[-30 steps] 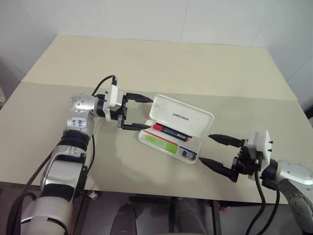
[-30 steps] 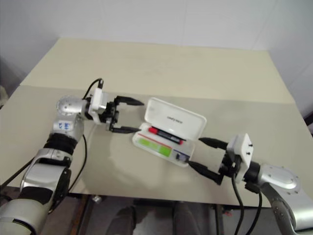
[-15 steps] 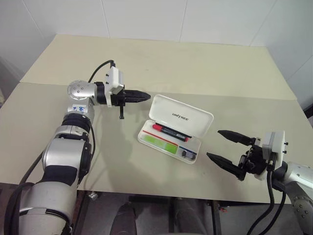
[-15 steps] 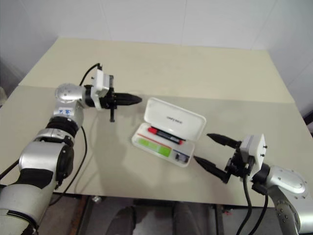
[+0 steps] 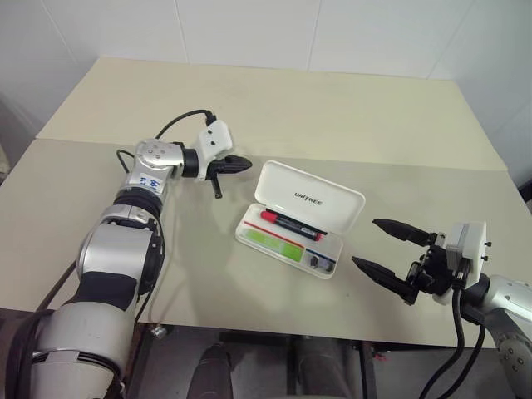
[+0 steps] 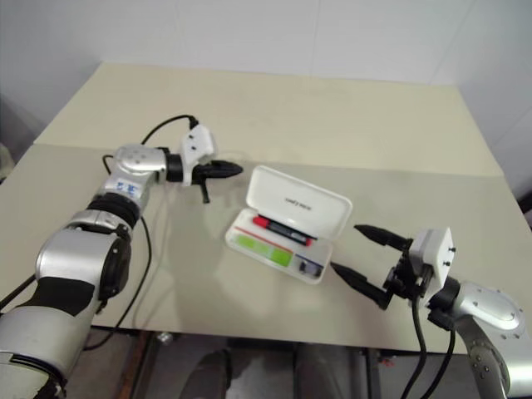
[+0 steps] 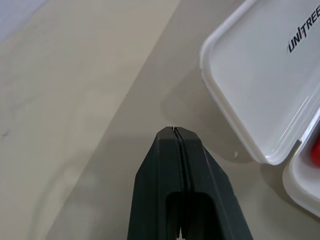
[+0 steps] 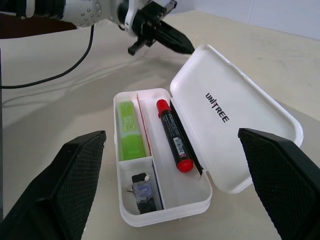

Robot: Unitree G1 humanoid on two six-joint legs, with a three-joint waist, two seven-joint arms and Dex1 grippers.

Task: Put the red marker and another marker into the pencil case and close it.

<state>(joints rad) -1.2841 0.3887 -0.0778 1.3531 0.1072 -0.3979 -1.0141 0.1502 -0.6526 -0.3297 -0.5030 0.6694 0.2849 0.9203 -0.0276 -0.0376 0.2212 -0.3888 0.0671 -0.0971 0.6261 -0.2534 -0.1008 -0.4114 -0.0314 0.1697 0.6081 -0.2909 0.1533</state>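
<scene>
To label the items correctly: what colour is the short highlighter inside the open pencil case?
Lime green; the highlighter shows best in the right wrist view.

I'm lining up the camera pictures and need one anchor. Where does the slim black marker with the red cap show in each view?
Left eye view: slim red-capped black marker lies in the open white plastic pencil case, just below the raised lid.
Right eye view: same spot, centre.
Left wrist view: a red sliver at the case's edge, likely its cap.
Right wrist view: centre, beside the lime-green highlighter.
Shared landmark: the lid's dark UNITREE lettering.
</scene>
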